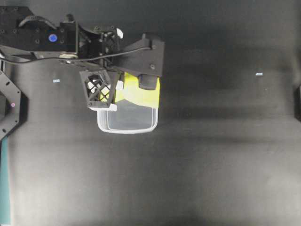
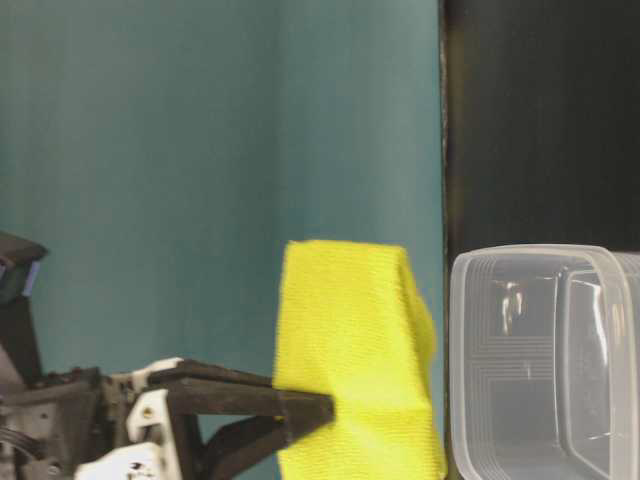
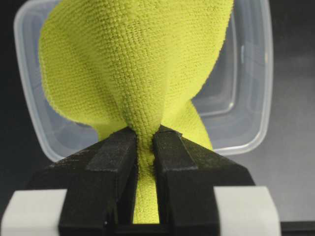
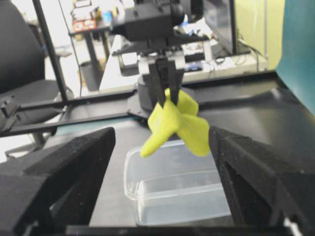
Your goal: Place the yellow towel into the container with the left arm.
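Note:
My left gripper (image 1: 124,87) is shut on the yellow towel (image 1: 141,94) and holds it in the air over the far end of the clear container (image 1: 127,132). In the left wrist view the jaws (image 3: 143,140) pinch a bunched fold of the towel (image 3: 138,64), which hangs above the tub's opening (image 3: 266,98). In the table-level view the towel (image 2: 350,350) hangs beside the tub (image 2: 545,360) without touching it. My right gripper (image 4: 161,132) is open and empty, far from the tub (image 4: 177,191), and faces the hanging towel (image 4: 174,123).
The table is a black mat. Small pale tape marks lie at the left (image 1: 56,81) and the right (image 1: 258,74). The left arm's base and cables (image 1: 37,35) fill the back left corner. A teal wall (image 2: 200,150) stands behind.

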Robot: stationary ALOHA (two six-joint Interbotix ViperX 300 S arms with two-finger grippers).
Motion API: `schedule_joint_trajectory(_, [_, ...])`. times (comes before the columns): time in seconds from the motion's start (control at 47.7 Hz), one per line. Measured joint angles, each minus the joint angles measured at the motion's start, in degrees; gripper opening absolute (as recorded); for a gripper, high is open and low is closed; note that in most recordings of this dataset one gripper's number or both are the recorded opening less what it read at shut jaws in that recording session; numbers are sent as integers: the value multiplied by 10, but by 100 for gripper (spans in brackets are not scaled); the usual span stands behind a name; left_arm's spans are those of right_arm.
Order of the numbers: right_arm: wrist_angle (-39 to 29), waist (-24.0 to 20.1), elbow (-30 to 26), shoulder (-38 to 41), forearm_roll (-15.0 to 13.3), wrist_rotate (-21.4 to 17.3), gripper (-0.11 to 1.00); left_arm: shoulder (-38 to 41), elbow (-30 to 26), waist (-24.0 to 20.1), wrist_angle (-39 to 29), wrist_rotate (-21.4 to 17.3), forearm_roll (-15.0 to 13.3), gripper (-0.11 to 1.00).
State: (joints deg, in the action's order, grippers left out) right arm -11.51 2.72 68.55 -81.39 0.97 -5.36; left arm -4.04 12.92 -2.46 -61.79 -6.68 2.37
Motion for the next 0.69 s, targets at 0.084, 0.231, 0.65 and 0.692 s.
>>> schedule_joint_trajectory(0.084, [2,0,0,1,0,0,75,-1,6,0,14,0,0,7])
schedule_joint_trajectory(0.231, [4,0,2,0,0,0,75,0,8,-1,27,0,0,7])
schedule_joint_trajectory(0.65, [11,0,4,0,0,-1,74,2,31,-4,44,-7,1,7])
schedule_joint_trajectory(0.692, [11,0,4,1,0,-2,74,2,32,-6,47,-7,0,8])
